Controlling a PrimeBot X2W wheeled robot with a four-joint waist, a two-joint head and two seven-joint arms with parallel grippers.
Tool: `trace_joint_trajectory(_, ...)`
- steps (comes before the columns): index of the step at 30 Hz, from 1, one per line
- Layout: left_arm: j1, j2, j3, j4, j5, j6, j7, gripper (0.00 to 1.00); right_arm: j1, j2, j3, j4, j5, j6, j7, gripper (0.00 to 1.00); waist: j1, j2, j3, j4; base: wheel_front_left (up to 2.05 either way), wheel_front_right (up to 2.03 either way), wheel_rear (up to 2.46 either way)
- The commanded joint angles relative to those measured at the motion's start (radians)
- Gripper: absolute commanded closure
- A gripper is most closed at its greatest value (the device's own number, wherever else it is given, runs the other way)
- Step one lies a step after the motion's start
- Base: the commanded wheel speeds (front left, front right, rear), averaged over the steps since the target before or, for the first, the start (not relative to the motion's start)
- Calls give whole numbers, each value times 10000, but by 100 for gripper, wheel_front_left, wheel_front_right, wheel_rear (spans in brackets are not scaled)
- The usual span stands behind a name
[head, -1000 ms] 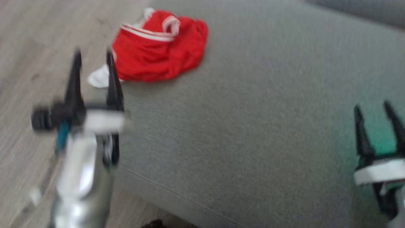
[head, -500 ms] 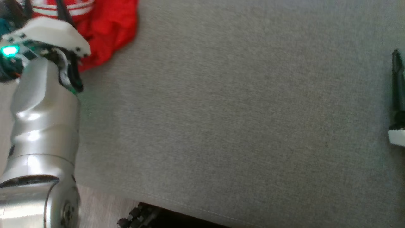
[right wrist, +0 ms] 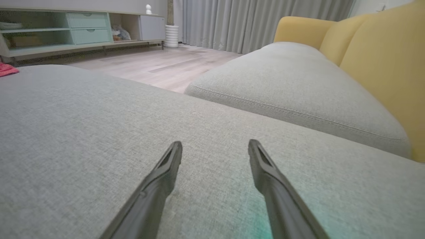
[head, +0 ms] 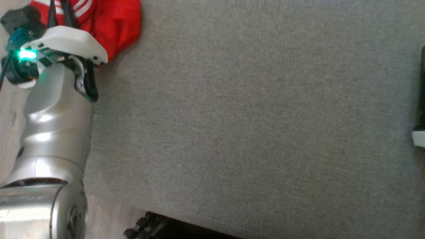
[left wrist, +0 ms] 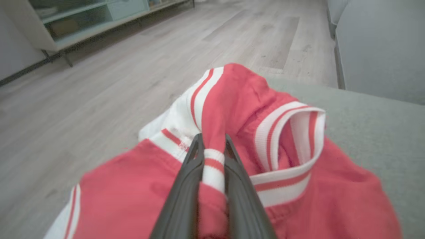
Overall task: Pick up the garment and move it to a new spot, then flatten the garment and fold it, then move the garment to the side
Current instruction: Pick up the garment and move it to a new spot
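Observation:
The garment [head: 116,23] is a crumpled red piece with white striped bands, lying at the far left corner of the grey cushion [head: 249,116]. My left gripper [head: 59,15] reaches into it from the near side. In the left wrist view the garment [left wrist: 298,186] bunches around my left gripper [left wrist: 212,141], whose fingers are shut on a red-and-white striped band. My right gripper [right wrist: 215,147] stands open just above bare cushion fabric, far to the right of the garment. One of its dark fingers [head: 422,83] shows at the right edge of the head view.
Pale wood floor [head: 10,109] lies left of the cushion, whose front edge runs along the bottom. A second grey cushion [right wrist: 292,79] and a yellow sofa back [right wrist: 382,59] stand beyond my right gripper. A low shelf unit [right wrist: 66,30] lines the far wall.
The head camera has swung right and down, shifting the whole picture. My left gripper has reached into the garment and closed from wide open onto its striped band. The right gripper stays open.

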State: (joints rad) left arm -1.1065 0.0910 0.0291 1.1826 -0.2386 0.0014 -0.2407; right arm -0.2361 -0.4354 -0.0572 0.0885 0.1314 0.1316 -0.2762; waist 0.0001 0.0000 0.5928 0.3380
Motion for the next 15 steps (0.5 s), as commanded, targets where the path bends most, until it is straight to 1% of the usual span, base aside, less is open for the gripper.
trace_joint_trajectory(1,-293,668,-2,-449,157,-41,-143,100,208,305,569,369,-51,-9,144,0,-1,0,-601,-49,0,0,0)
trace_joint_trajectory(4,-526,823,-393,-1138,554,-238,-198,100,198,722,742,548,-31,-9,144,0,-1,0,-1452,-293,0,0,0)
trace_joint_trajectory(8,-674,747,-910,-2585,951,-647,-206,100,469,1420,845,696,108,-9,144,0,-1,0,-2776,-828,0,0,0)
trace_joint_trajectory(12,-781,530,-1490,-3566,1096,-1032,-207,100,991,2088,811,754,94,-9,144,0,-1,0,-3963,-1622,0,0,0)
trace_joint_trajectory(15,-934,390,-1932,-4175,1067,-1192,-78,100,1330,2463,788,700,45,-9,144,0,-1,0,-4546,-2373,0,0,0)
